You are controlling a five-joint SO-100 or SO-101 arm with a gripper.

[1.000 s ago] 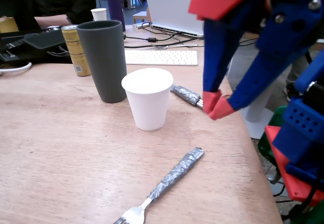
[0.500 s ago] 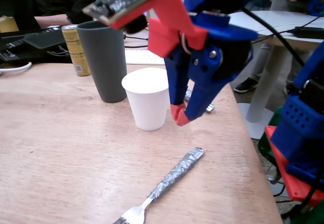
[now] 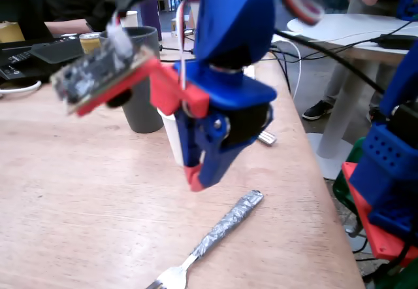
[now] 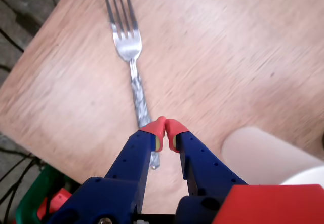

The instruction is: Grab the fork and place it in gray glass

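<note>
Here, the table (image 3: 78,191) is light brown wood with fine lines running across it, and it fills most of the fixed view. The fork (image 3: 212,237) lies flat on it in the lower middle of that view, with its crinkly silver handle pointing up and to the right and its prongs at the bottom edge. In the wrist view the fork (image 4: 132,69) runs from the top of the frame down toward the middle, prongs at the top. The blue gripper (image 4: 165,127) with red tips hangs above the handle end, and its two tips are pressed together with nothing between them. In the fixed view the gripper (image 3: 196,181) floats in the air above the table, not touching the fork. The gray glass (image 3: 140,83) stands upright in the upper left part of the fixed view, behind the arm. A white cup (image 3: 171,135) stands just beside it, mostly hidden by the arm. Behind the table, at the upper right, there is a round white table (image 3: 356,31) with black cables, and the floor is gray.
</note>
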